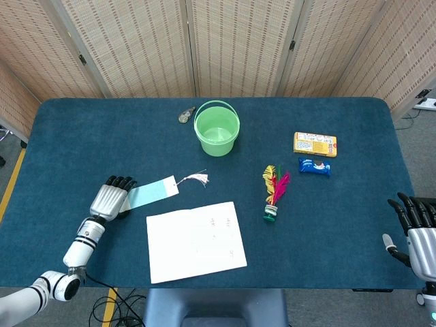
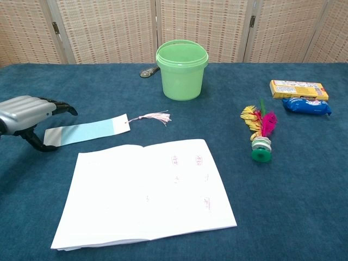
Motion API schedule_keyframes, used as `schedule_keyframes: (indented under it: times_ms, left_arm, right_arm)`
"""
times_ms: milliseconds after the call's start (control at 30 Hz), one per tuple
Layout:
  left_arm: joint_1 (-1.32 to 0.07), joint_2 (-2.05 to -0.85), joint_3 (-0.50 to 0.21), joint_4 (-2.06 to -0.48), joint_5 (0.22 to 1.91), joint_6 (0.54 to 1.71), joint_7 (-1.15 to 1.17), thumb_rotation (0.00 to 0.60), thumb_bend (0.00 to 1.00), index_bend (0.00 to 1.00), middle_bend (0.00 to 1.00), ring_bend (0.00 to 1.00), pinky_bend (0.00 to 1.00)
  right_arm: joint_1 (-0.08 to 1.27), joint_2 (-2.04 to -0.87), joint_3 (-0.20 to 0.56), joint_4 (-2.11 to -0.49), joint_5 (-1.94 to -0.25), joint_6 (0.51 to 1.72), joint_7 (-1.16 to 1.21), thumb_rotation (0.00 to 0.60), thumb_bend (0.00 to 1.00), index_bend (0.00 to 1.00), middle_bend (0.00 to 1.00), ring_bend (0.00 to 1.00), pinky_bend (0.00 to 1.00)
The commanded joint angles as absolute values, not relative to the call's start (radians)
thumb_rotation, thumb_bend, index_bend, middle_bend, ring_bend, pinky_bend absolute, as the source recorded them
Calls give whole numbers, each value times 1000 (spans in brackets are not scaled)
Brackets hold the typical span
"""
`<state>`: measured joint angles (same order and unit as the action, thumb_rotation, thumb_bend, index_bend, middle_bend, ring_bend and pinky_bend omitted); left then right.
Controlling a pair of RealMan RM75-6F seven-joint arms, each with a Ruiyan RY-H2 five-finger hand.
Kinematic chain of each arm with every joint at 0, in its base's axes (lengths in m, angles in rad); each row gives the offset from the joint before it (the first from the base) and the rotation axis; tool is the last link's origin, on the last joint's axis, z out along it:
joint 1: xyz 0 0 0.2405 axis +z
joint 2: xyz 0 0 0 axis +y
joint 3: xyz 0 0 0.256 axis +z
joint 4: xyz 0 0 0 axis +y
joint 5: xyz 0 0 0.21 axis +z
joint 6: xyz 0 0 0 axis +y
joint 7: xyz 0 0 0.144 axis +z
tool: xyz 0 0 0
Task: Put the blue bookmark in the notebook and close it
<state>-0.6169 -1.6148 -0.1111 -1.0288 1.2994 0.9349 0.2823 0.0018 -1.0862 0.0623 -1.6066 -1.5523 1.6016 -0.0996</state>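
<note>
Bare surface lies around the bookmark and open notebook, with the green bucket behind and the feathered shuttlecock lying to the notebook's right.
</note>
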Motion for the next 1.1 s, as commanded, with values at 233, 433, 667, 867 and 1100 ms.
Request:
schedule_keyframes:
  times_ms: [233, 433, 667, 867, 1100]
  left_arm:
    - [-669, -1646, -156, -904, 1248, 873, 279, 600, 247, 186, 158, 160, 169]
    - [-676, -1601, -185, -965, 1233, 890, 261, 600, 247, 192, 158, 161, 169]
    - [-670, -1550, -176, -1098, 1215, 905, 327, 600, 247, 227, 158, 161, 169]
    - [-688, -1534, -175, -1160, 1119, 841, 425, 600, 247, 226, 157, 161, 169]
    - [-738, -1527, -182, -1191, 923, 732, 538, 600, 248, 226, 110, 110, 168]
  right_arm:
    - [-4, -1083, 63, -1614, -1553, 1610, -107, 600, 262, 161, 93, 94, 141]
    - [-11, -1080, 63, -1619, -1553, 1619, -112, 600, 262, 161, 93, 94, 141]
    - [-9, -1081, 61, -1619, -1561, 1616, -111, 600, 262, 161, 93, 94, 141]
    - [-14, -1078, 60, -1613, -1558, 1620, -101, 600, 262, 161, 93, 94, 141]
    - [-17, -1079, 61, -1602, -1552, 1618, -89, 600, 262, 161, 93, 94, 141]
